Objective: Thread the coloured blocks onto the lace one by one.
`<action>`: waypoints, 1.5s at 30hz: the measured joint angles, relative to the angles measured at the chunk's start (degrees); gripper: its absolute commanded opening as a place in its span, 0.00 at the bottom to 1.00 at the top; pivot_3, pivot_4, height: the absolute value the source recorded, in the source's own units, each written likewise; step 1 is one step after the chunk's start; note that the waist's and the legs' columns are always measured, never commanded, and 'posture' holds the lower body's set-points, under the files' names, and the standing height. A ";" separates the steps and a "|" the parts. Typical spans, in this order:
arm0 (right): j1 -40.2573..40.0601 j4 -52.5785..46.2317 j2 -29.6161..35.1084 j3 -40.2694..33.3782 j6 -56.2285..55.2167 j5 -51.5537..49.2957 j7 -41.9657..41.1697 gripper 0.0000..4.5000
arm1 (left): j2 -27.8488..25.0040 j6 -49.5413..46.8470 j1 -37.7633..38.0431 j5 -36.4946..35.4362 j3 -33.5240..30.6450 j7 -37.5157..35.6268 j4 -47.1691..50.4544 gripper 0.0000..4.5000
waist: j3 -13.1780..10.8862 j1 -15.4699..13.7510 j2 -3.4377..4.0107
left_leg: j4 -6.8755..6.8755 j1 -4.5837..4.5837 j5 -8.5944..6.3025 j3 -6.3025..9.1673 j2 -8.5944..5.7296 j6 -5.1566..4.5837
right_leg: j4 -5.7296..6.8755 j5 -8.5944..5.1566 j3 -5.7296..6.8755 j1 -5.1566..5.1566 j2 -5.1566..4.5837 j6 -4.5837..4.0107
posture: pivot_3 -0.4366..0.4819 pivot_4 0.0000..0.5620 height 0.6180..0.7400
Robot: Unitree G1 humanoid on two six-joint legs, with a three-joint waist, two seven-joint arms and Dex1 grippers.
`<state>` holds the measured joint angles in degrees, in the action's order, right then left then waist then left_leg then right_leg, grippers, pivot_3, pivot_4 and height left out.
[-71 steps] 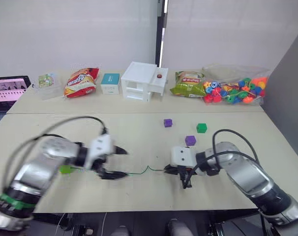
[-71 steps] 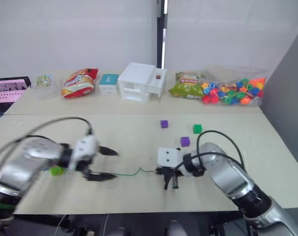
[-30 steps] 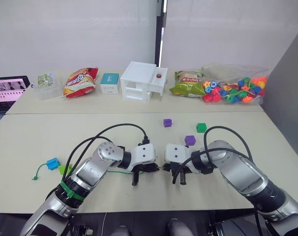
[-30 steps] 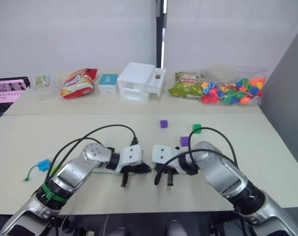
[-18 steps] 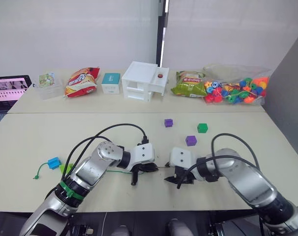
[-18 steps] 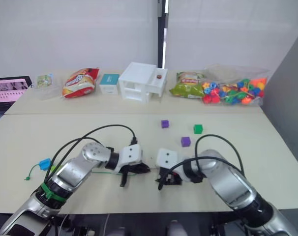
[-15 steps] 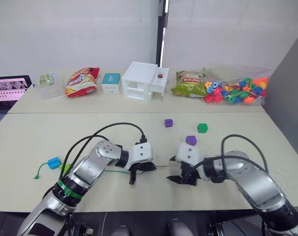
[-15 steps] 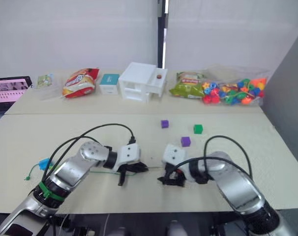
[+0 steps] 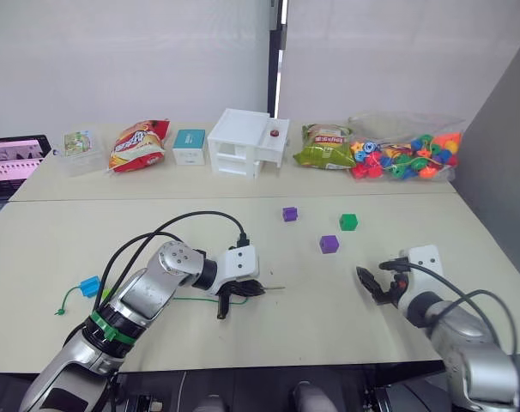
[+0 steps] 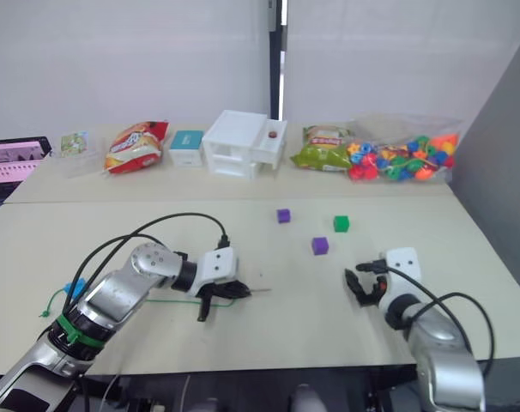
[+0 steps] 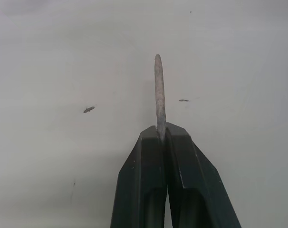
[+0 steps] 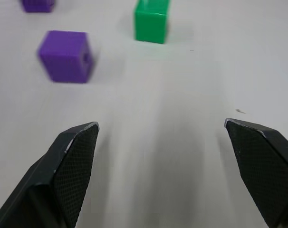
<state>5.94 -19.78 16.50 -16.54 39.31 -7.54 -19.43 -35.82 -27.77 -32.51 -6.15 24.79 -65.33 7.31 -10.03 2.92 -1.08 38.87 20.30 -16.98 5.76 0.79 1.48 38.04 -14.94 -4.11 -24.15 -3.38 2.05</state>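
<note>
The left end effector (image 9: pixel 243 290) is squeezed tight on the lace (image 9: pixel 191 299), so the stiff pale tip (image 11: pixel 158 90) sticks out, ready for a block's hole. The right end effector (image 9: pixel 373 284) is wide open and holds nothing. It faces the dark green block, likely to grab it. Left of that block sit two purple blocks (image 9: pixel 289 214) on the counter (image 9: pixel 414 215). A blue block (image 9: pixel 91 285) is already on the lace, far from the purple blocks.

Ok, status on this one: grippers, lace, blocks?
Left gripper shut on the lace, pale tip sticking out. Right gripper open, empty, facing the green block. Nothing blocking.
</note>
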 measured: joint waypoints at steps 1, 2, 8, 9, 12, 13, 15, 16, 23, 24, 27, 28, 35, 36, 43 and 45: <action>1.94 2.72 -0.15 0.12 -2.04 0.35 1.31 0.99 | 0.03 0.00 0.00 0.01 0.01 0.01 0.01 0.00 | 0.00 -0.04 0.02 | 0.00 0.00 0.00 0.00 0.00 0.00 | 0.02 0.00 0.00 0.00 0.00 0.00 | 0.48 0.27 1.00; 3.33 4.61 -0.15 0.17 -3.69 0.58 2.08 0.99 | 0.01 -0.01 0.03 0.01 -0.01 0.02 0.03 0.00 | 0.01 -0.14 0.02 | 0.00 0.00 0.00 0.01 0.00 0.00 | 0.04 0.00 0.01 0.00 0.00 0.00 | 0.48 0.27 1.00; 12.30 17.85 0.06 2.64 -10.73 1.19 3.61 0.99 | -0.16 -0.68 0.48 0.02 -0.25 0.59 0.87 0.00 | 0.02 -0.22 0.04 | -0.03 0.01 -0.01 0.05 0.00 -0.02 | 0.06 0.01 0.03 -0.01 -0.01 -0.01 | 0.48 0.27 1.00; 13.46 19.99 0.06 3.34 -11.63 1.29 3.56 0.99 | -0.16 -1.02 0.63 0.02 -0.33 0.79 0.90 0.00 | 0.02 -0.21 0.04 | -0.04 0.03 -0.01 0.04 -0.01 -0.02 | 0.04 0.01 0.02 -0.02 -0.02 -0.01 | 0.48 0.27 1.00; 15.53 24.26 0.07 4.73 -13.93 1.80 3.58 0.99 | -0.16 -1.29 1.03 0.01 -0.47 1.19 0.98 0.00 | 0.02 -0.28 0.04 | -0.03 0.07 -0.01 0.04 -0.02 -0.02 | 0.02 0.01 0.02 -0.03 -0.05 -0.01 | 0.48 0.27 1.00; 16.22 25.54 0.07 4.91 -14.46 1.84 3.63 0.99 | -0.16 -1.30 1.03 0.01 -0.49 1.30 1.00 0.00 | 0.02 -0.31 0.04 | -0.02 0.07 -0.01 0.04 -0.02 -0.02 | 0.03 0.01 0.03 -0.02 -0.05 -0.01 | 0.48 0.27 1.00; 18.46 29.37 0.17 5.02 -16.41 1.99 3.80 0.99 | -0.14 -1.36 1.11 0.01 -0.80 1.59 1.09 0.00 | 0.02 -0.26 0.04 | -0.02 0.06 -0.01 0.03 -0.03 -0.02 | 0.02 0.01 0.01 -0.02 -0.05 0.00 | 0.48 0.27 1.00; 19.89 31.67 0.28 5.07 -17.34 2.11 3.85 0.99 | -0.13 -1.41 1.14 0.01 -0.93 1.75 1.14 0.00 | 0.02 -0.23 0.04 | -0.01 0.04 -0.01 0.03 -0.02 -0.02 | 0.03 0.01 0.01 -0.01 -0.05 0.00 | 0.48 0.27 1.00; 25.82 42.78 0.74 6.69 -23.10 2.96 4.35 0.94 | 0.13 -2.26 1.30 0.02 -0.99 2.54 1.26 0.00 | 0.02 0.19 0.04 | -0.03 0.04 -0.01 0.04 -0.01 -0.02 | 0.04 0.01 0.02 -0.02 -0.04 -0.01 | 0.48 0.27 1.00; 26.28 44.11 0.73 6.82 -23.80 2.94 4.45 0.87 | 0.12 -2.32 1.39 0.02 -1.00 2.69 1.29 0.00 | 0.02 0.33 0.04 | -0.03 0.04 -0.01 0.04 -0.01 -0.02 | 0.04 0.01 0.01 -0.03 -0.04 0.00 | 0.48 0.27 1.00; 27.93 47.03 0.73 7.21 -25.45 3.02 4.77 0.66 | 0.11 -2.43 1.49 0.02 -1.00 2.93 1.65 0.00 | 0.02 0.50 0.04 | -0.03 0.04 -0.01 0.05 -0.01 -0.02 | 0.05 0.02 0.02 -0.01 -0.05 0.00 | 0.48 0.27 1.00; 28.34 47.74 0.73 7.28 -25.66 3.02 4.87 0.58 | 0.11 -2.44 1.55 0.02 -1.00 2.97 1.88 0.00 | 0.02 0.55 0.04 | -0.03 0.04 -0.01 0.05 -0.02 -0.02 | 0.05 0.02 0.02 -0.01 -0.04 0.00 | 0.48 0.27 1.00; 28.37 47.65 0.72 6.78 -26.19 1.75 5.38 0.26 | 0.15 -2.51 1.90 0.01 -1.00 3.28 2.07 0.00 | 0.02 0.83 0.04 | -0.03 0.05 -0.01 0.06 -0.01 -0.02 | 0.06 0.02 0.02 -0.03 -0.05 0.00 | 0.48 0.27 1.00; 27.79 46.47 0.72 6.59 -25.97 1.51 5.32 0.26 | 0.16 -2.51 1.92 0.01 -0.99 3.31 2.08 0.00 | 0.02 0.84 0.04 | -0.04 0.05 -0.01 0.07 -0.01 -0.02 | 0.06 0.02 0.02 -0.03 -0.05 0.00 | 0.48 0.27 1.00; 15.82 13.63 1.24 7.08 -13.56 -4.08 4.70 0.26 | -0.14 -2.42 2.17 0.01 -1.15 3.30 2.06 0.00 | 0.03 0.70 0.11 | -0.03 0.23 -0.01 0.15 -0.01 -0.02 | 0.07 0.02 0.07 -0.16 -0.05 0.00 | 0.48 0.27 1.00; 13.22 0.51 1.36 8.07 -6.84 -6.61 5.08 0.26 | -0.35 -2.41 2.13 0.01 -1.23 3.26 1.89 0.00 | 0.03 0.88 0.10 | -0.02 0.20 -0.01 0.15 -0.01 -0.02 | 0.07 0.02 0.06 -0.13 -0.04 0.00 | 0.48 0.27 1.00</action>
<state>19.15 -19.27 17.86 -8.47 32.47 -14.15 -14.35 -36.18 -30.17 -30.37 -6.14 23.57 -62.07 9.20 -10.00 3.80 -0.98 38.85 20.50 -17.00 5.91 0.78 1.45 38.11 -14.93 -4.05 -24.28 -3.41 2.06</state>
